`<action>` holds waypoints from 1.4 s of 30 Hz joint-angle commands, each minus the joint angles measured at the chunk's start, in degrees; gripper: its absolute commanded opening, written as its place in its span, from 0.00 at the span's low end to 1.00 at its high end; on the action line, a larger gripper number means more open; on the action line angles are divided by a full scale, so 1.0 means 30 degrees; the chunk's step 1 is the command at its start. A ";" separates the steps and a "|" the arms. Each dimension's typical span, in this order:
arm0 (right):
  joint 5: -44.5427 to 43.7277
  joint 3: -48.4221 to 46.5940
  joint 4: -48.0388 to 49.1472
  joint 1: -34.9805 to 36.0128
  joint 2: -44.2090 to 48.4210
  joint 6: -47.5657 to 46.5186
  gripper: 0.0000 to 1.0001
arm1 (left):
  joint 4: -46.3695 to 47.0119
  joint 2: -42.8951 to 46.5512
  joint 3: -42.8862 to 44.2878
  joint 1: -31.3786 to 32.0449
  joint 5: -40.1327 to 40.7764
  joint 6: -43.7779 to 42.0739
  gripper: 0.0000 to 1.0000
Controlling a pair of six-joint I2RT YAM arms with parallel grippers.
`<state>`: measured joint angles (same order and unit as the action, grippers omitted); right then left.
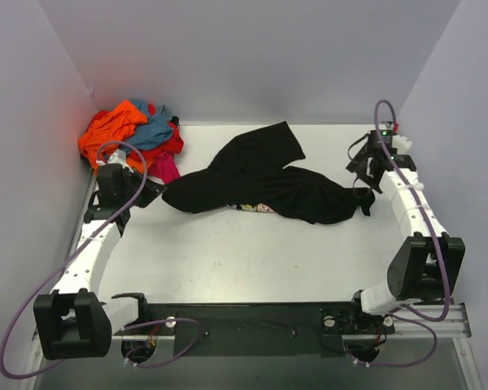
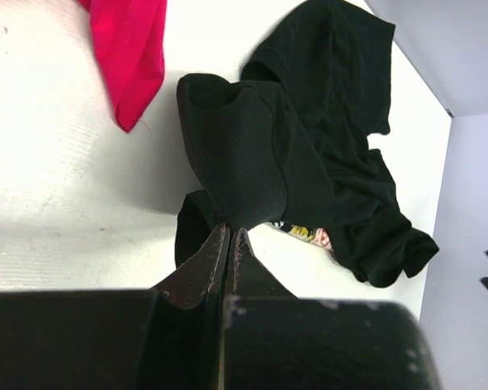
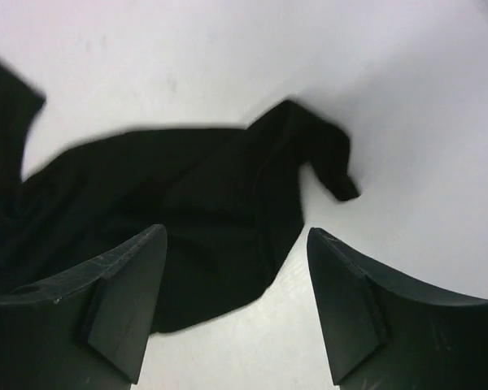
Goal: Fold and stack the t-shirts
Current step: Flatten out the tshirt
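Viewing from above, found the black t-shirt [image 1: 268,175] crumpled across the middle of the table [image 1: 228,260], with one lobe reaching toward the back wall [image 1: 252,57]. Noted a strip of the pink-and-yellow print [image 1: 252,208] exposed at the shirt's near edge. Located the left gripper [image 1: 152,193] at the shirt's left end, with both fingers pressed together. Confirmed in the left wrist view that they were clamped on a raised fold of the black cloth. Located the right gripper [image 1: 363,172] above the shirt's right end, with its fingers spread wide and nothing held between them. Saw black cloth below the gap in the right wrist view; could not tell whether touching or apart. Found the other shirts heaped in the back-left corner against the walls: orange t-shirt [image 1: 110,130] on the left, teal-blue t-shirt [image 1: 154,126] beside it, red t-shirt [image 1: 173,145] at the right edge, and magenta t-shirt [image 1: 167,169] nearest, just beside the left gripper. Observed the magenta cloth near the held end of the black shirt but apart from it.
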<state>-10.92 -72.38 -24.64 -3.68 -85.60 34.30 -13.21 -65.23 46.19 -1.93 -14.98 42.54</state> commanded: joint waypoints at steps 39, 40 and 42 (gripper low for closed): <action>0.1438 0.3970 -0.2507 0.4249 0.2718 -0.1707 0.00 | -0.3094 0.0475 0.6865 -0.0556 0.0922 -0.2403 0.00; 0.1645 0.3999 -0.2653 0.4071 0.3014 -0.1766 0.00 | -0.3531 0.0387 0.7534 -0.0672 0.0922 -0.2578 0.00; 0.2319 0.3942 -0.2945 0.3368 0.4009 -0.1913 0.00 | -0.4088 0.0270 0.8385 -0.0790 0.1185 -0.2872 0.00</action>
<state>-7.84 -61.32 -28.51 9.34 -77.80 30.39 -22.90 -64.10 64.10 -3.09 -13.67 36.95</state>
